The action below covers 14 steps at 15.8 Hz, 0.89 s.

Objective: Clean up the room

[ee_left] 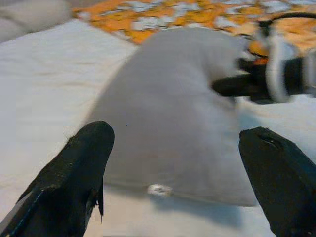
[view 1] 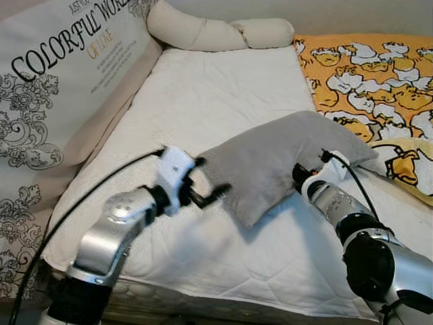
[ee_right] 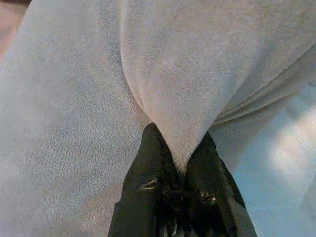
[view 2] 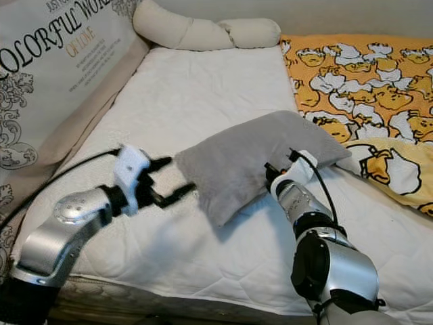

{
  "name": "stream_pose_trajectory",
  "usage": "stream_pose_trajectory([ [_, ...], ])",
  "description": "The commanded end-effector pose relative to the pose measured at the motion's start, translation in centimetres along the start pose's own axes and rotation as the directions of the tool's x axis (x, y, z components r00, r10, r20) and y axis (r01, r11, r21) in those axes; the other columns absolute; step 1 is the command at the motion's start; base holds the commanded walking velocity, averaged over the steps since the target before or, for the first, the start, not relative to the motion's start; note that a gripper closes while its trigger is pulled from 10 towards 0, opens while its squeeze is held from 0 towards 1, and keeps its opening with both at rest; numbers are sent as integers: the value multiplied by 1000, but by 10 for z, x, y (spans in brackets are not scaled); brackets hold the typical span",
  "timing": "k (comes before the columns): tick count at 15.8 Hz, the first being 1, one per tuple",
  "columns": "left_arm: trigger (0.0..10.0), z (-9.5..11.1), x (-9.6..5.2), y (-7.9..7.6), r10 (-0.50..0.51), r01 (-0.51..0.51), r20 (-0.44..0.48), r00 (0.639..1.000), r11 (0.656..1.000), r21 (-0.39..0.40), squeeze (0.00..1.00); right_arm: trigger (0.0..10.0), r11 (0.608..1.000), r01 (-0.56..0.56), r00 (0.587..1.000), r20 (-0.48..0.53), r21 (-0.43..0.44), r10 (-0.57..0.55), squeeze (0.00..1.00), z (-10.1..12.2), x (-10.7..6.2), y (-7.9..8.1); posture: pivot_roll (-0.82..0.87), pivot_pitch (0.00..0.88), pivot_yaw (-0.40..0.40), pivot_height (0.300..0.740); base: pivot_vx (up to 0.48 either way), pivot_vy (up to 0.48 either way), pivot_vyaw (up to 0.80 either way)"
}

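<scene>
Grey pillow (view 1: 277,162) lies on the bed (view 1: 203,101), long axis running from near-left to far-right. Right gripper (ee_right: 180,163) is clamped on a fold of its near edge. Left gripper (view 1: 206,186), fingers apart, faces the pillow's left end, just beside it.

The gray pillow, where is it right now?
The gray pillow lies on the white mattress, just left of the yellow duck blanket. The right gripper pinches it, and the open left gripper is at its other end.
</scene>
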<state>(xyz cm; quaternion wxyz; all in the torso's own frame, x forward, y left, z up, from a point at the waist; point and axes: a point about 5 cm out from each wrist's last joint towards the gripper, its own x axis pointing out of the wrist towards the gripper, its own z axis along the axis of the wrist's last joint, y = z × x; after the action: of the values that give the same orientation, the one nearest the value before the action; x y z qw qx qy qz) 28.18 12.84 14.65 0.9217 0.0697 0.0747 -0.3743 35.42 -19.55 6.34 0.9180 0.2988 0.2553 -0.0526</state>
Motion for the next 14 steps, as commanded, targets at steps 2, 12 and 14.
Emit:
stream_pose_trajectory([
  [2, 10000, 7, -11, 25, 143, -143, 24, 989, 990, 10, 0, 0, 999, -50, 998, 28, -6, 50, 0, 13, 1, 11, 44, 0, 59, 740, 0, 0, 0],
  [12, 10000, 27, -36, 70, 331, -334, 62, 941, 942, 42, 0, 0, 826, -499, 833, 118, -261, 541, 0, 79, -15, 156, 48, 0, 54, 740, 0, 0, 0],
  [14, 10000, 29, -41, 77, 359, -362, 60, 931, 931, 47, 0, 0, 781, -563, 787, 115, -272, 607, 0, 87, -22, 175, 47, 0, 59, 740, 0, 0, 0],
])
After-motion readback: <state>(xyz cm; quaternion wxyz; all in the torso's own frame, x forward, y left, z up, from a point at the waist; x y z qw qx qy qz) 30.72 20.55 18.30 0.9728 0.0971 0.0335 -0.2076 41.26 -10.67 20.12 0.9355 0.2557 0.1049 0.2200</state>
